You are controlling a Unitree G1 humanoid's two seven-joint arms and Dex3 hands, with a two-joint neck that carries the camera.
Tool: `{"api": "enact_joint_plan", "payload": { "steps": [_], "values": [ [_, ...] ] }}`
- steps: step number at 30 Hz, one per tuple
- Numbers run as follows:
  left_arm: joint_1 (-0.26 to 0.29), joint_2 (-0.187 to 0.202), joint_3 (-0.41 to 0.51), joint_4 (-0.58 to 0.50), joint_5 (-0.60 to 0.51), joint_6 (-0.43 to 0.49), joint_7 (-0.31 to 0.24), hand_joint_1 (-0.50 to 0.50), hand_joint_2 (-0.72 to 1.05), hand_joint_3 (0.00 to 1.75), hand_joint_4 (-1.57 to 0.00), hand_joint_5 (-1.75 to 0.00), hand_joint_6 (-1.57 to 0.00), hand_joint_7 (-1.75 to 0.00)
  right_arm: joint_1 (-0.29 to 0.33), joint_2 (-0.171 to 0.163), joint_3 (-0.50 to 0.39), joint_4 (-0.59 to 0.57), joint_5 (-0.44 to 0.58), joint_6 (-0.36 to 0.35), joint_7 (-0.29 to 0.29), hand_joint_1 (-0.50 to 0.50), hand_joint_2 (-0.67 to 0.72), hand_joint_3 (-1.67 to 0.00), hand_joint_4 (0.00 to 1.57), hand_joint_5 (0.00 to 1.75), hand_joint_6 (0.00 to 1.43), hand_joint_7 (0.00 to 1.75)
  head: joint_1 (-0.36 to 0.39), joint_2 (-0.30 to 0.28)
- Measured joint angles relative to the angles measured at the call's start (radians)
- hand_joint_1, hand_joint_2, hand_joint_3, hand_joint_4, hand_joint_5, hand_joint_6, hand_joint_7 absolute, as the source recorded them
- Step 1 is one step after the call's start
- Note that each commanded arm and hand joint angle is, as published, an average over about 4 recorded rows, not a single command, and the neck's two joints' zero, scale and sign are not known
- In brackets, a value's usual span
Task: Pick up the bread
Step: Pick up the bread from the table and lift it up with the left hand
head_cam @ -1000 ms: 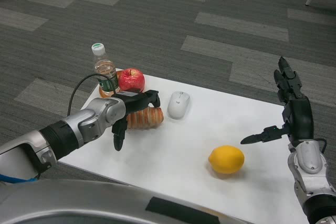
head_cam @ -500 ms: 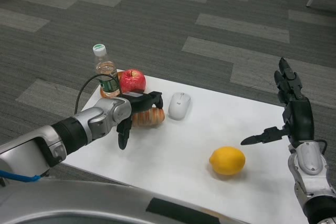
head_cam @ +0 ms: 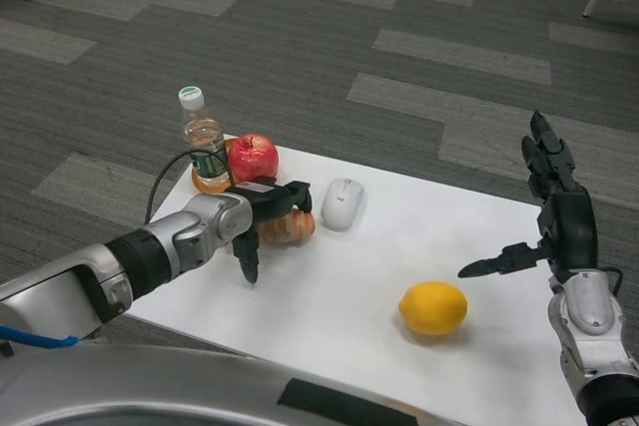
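So the bread [head_cam: 288, 227] sits on the white table [head_cam: 349, 296] left of centre, not lifted yet. The left hand [head_cam: 262, 209] is draped over it, fingers curled round but can't tell if it's actually gripping. The right hand [head_cam: 544, 216] waits spread open, far right.

1. The left hand [head_cam: 262, 209] lies over the bread [head_cam: 290, 227], fingers draped on it.
2. An apple [head_cam: 254, 158] and a bottle [head_cam: 204, 142] stand just behind.
3. A mouse [head_cam: 341, 204] and a lemon [head_cam: 432, 307] sit on the table [head_cam: 339, 286].
4. The right hand [head_cam: 552, 216] hangs spread, holding nothing.
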Motion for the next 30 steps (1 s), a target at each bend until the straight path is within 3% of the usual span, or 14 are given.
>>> {"api": "enact_joint_plan", "payload": {
  "steps": [2,5,8,10,13,16,19,21,24,30],
  "values": [
    [-0.006,-0.005,0.000,0.023,-0.001,-0.016,0.010,0.18,0.89,0.09,0.00,-1.64,0.00,-1.29,0.000,0.000,0.000,-0.001,0.000,0.000,0.000,-0.08,0.09,0.00,0.00,0.00,0.00,0.00,-0.002,0.003],
    [-0.017,-0.013,0.003,0.062,-0.007,-0.054,0.023,0.32,1.05,0.09,0.00,-1.69,0.00,-1.43,0.000,0.000,-0.001,-0.002,0.000,0.000,0.000,-0.08,0.09,0.00,0.00,0.00,0.00,0.00,-0.005,0.007],
    [-0.030,-0.031,0.013,0.110,-0.011,-0.101,0.038,0.36,1.05,0.09,0.00,-1.75,-0.04,-1.59,0.000,0.000,-0.004,-0.005,0.000,0.000,0.000,-0.08,0.09,0.00,0.00,0.00,0.00,0.00,-0.006,0.010],
    [-0.035,-0.042,0.024,0.146,-0.011,-0.138,0.046,0.37,1.05,0.09,-0.09,-1.75,-0.13,-1.68,0.000,0.000,-0.005,-0.008,0.000,0.000,0.000,-0.08,0.09,0.00,0.00,0.00,0.00,0.00,-0.006,0.013],
    [-0.046,-0.065,0.053,0.207,-0.017,-0.197,0.052,0.34,1.05,0.09,-0.40,-1.75,-0.18,-1.68,0.000,0.000,-0.006,-0.011,0.000,0.000,0.000,-0.08,0.09,0.00,0.00,0.00,0.00,0.00,-0.005,0.017],
    [-0.063,-0.088,0.090,0.278,-0.042,-0.250,0.053,0.33,1.05,0.09,-0.99,-1.75,-0.22,-1.68,0.000,0.000,-0.007,-0.014,0.000,0.000,0.000,-0.08,0.09,0.00,0.00,0.00,0.00,0.00,-0.005,0.021],
    [-0.070,-0.101,0.124,0.325,-0.104,-0.290,0.047,0.38,1.03,0.07,-1.23,-1.75,-0.31,-1.69,0.000,0.000,-0.007,-0.015,0.000,0.000,0.000,-0.08,0.09,0.00,0.00,0.00,0.00,0.00,-0.006,0.023],
    [-0.073,-0.108,0.147,0.355,-0.167,-0.312,0.027,0.42,0.98,0.07,-1.35,-1.75,-0.37,-1.68,0.000,0.000,-0.008,-0.015,0.000,0.000,0.000,-0.08,0.09,0.00,0.00,0.00,0.00,0.00,-0.007,0.024],
    [-0.088,-0.111,0.161,0.389,-0.252,-0.320,-0.052,0.46,0.94,0.07,-1.46,-1.75,-0.39,-1.68,0.000,0.000,-0.010,-0.017,0.000,0.000,0.000,-0.08,0.09,0.00,0.00,0.00,0.00,0.00,-0.008,0.024],
    [-0.095,-0.115,0.183,0.421,-0.370,-0.343,-0.202,0.48,0.87,0.04,-1.51,-1.75,-0.38,-1.68,0.000,0.000,-0.013,-0.020,0.000,0.000,0.000,-0.08,0.09,0.00,0.00,0.00,0.00,0.00,-0.012,0.024]
  ]
}}
